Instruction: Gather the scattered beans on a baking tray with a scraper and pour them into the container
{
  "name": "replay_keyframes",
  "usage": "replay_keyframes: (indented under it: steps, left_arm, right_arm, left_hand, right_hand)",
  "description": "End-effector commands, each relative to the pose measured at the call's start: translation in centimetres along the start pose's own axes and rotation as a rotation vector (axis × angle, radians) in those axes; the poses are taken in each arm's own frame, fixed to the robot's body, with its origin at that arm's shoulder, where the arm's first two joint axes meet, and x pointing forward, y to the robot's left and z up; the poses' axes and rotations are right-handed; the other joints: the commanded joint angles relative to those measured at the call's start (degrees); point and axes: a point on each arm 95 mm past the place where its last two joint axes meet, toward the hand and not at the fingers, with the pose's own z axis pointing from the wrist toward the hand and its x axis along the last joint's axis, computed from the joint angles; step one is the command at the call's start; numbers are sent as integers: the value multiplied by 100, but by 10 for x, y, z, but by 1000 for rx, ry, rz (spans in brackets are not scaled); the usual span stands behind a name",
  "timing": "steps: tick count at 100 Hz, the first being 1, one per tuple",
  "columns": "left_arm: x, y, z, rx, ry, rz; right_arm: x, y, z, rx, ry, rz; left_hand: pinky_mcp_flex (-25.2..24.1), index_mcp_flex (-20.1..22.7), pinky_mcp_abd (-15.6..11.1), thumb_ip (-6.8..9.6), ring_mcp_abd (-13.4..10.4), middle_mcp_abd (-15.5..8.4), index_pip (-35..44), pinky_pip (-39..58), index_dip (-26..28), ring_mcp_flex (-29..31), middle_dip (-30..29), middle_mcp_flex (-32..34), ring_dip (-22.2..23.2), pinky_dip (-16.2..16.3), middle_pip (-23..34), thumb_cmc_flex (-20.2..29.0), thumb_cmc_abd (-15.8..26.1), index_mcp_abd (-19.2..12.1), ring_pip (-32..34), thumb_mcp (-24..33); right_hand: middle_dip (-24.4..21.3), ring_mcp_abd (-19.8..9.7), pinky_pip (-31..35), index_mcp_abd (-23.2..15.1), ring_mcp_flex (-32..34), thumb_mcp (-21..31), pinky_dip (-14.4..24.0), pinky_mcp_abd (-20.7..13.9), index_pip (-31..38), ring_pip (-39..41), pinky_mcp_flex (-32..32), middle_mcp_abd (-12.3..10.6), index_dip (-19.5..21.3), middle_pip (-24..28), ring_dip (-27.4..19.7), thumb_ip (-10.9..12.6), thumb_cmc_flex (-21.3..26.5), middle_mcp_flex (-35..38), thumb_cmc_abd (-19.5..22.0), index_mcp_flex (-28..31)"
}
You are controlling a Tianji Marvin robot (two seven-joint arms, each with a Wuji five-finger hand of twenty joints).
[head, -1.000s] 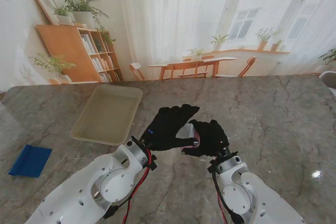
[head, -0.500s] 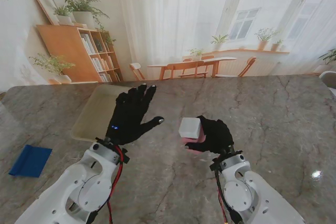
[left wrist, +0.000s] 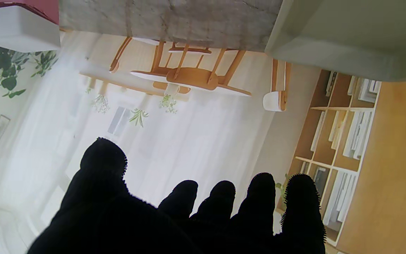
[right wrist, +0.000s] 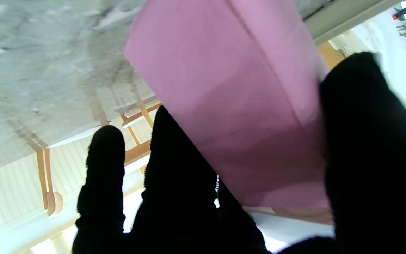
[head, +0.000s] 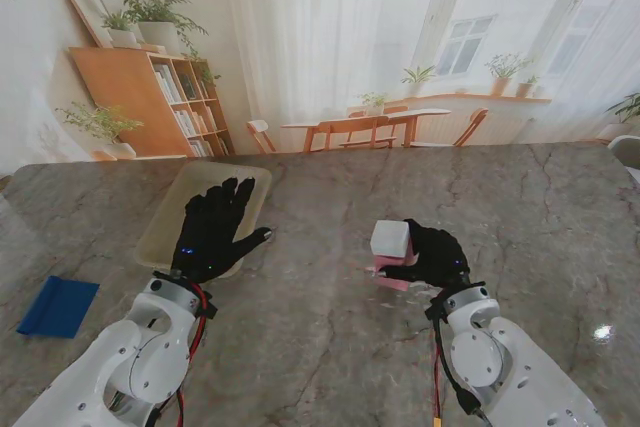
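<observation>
Our right hand is wrapped around the pink container with its white lid, holding it just off the table, right of centre. Our left hand is spread flat, holding nothing, over the near edge of the baking tray on our left. The blue scraper lies well apart, nearer to us at the far left. We cannot make out any beans. We judge the scraper thin, stiff and light, best pinched along its thicker back edge. The container looks rigid, smooth-sided and likely slippery.
</observation>
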Motion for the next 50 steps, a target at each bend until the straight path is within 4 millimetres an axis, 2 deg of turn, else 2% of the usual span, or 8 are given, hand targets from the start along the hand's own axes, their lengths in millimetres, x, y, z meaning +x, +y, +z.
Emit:
replay_keyframes:
  steps: [1,30,31,36,37,41,45,50]
  left_arm:
    - [-1,6,-1,-8,-13,-17]
    - [-4,16,0,-36,-21,-35]
    - [-4,16,0,-37,-22,-37]
    - [-4,18,0,-41,-25,-42]
    - [-4,18,0,-41,-26,-43]
    - [-5,19,0,-44,-27,-45]
    - [-5,20,-1,-46,-29,-46]
    - [-5,21,-1,-47,-31,-46]
  right_arm:
    - [-14,-1,0,31,-23,-11]
    - [-40,-16,-5,97,-72,6]
    - [-41,-16,-5,99,-72,6]
    - [-43,-17,-7,108,-75,5]
    - [-44,-18,-7,109,-76,6]
    - [-45,-18,-8,116,-79,10]
    - [-46,-19,-10,121,-81,15]
    - [-47,-19,-12,127,-79,16]
  left_hand:
    - [2,-235,-245,-76,-162,-100,-2,111,69,111,-99,-10,50,152,-22,102,325,109,-22,-112]
    - [30,-247,-297,-79,-250,-130,36,149,180,177,-89,31,65,152,-18,136,301,128,-38,-124]
    - [32,-249,-301,-77,-254,-130,39,149,187,180,-88,34,66,151,-17,144,306,32,-39,-120]
    - [35,-254,-305,-80,-265,-135,44,148,212,189,-87,40,68,146,-18,142,312,34,-43,-126]
    - [35,-246,-305,-81,-263,-129,48,148,219,179,-87,44,67,145,-16,141,296,164,-49,-131]
    - [36,-256,-306,-79,-258,-140,50,148,238,193,-86,43,70,143,-18,145,305,-41,-47,-125]
    - [36,-257,-306,-80,-263,-141,52,148,252,198,-86,48,71,141,-17,142,302,29,-48,-129]
    - [43,-260,-308,-79,-269,-142,54,152,269,206,-84,57,74,140,-14,144,301,-64,-48,-128]
  right_hand:
    - [148,-437,-66,-1347,-33,870,-115,-140,885,-50,-121,-1293,68,641,-6,312,1200,364,1314,-5]
    - [139,-454,-222,-1596,-187,731,-196,-154,822,-347,-230,-1482,3,483,-74,314,1126,175,1363,-197]
    - [139,-452,-224,-1590,-190,729,-197,-153,809,-354,-230,-1480,-1,475,-74,313,1118,165,1362,-213]
    - [190,-411,-278,-1523,-231,778,-231,-143,705,-464,-258,-1446,68,370,-64,302,1027,100,1338,-232]
    - [193,-406,-284,-1504,-246,779,-235,-141,685,-475,-267,-1434,70,356,-62,298,1013,84,1338,-252]
    - [222,-363,-315,-1435,-319,827,-259,-127,526,-541,-319,-1370,182,281,-24,281,892,-3,1365,-267]
    - [220,-299,-356,-1321,-402,875,-279,-115,384,-584,-390,-1297,248,245,-7,320,735,-133,1406,-286]
    - [191,-223,-389,-1127,-532,967,-295,-81,104,-658,-491,-1202,439,197,13,381,505,-317,1473,-306]
